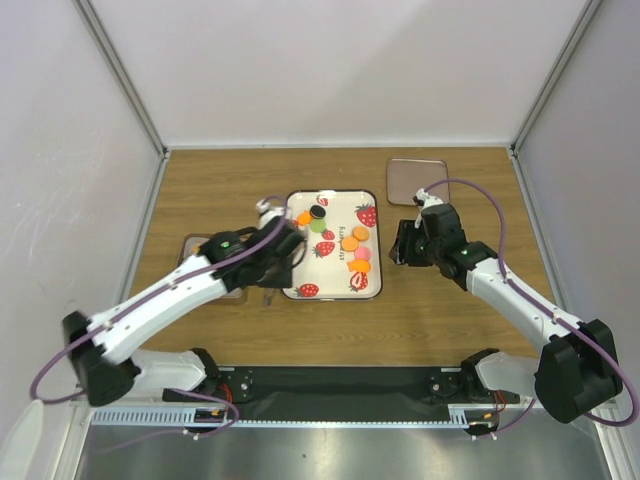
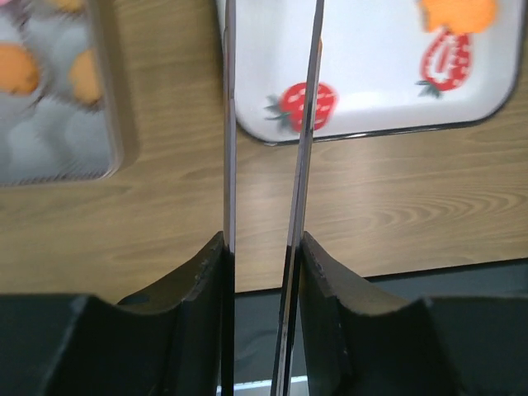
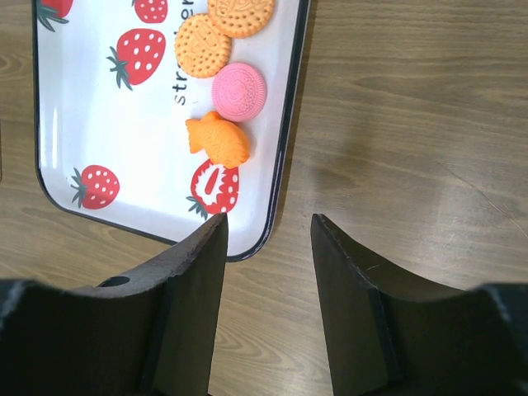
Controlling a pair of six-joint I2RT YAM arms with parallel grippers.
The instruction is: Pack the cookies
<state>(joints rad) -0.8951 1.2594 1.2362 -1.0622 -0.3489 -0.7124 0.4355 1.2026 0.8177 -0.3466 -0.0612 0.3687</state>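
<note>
the right claw [image 3: 268, 221] hung released and empty at the strawberry tray [image 3: 281, 165] rim. the fish-shaped orange cookie [image 3: 218, 140] lay just ahead and left of its jaws, long axis roughly crosswise to the fingers, with the pink sandwich cookie [image 3: 239, 91] just beyond. this arm looked nearer to both. the left claw [image 1: 285, 243] had its blade tips out of view, so its grip could not be told.

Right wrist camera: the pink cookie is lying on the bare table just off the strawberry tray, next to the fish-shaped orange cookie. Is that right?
Not quite. The pink cookie is lying on the strawberry tray, inside its dark rim, not on the bare table. It is next to the fish-shaped orange cookie, as the right wrist view shows.
</note>
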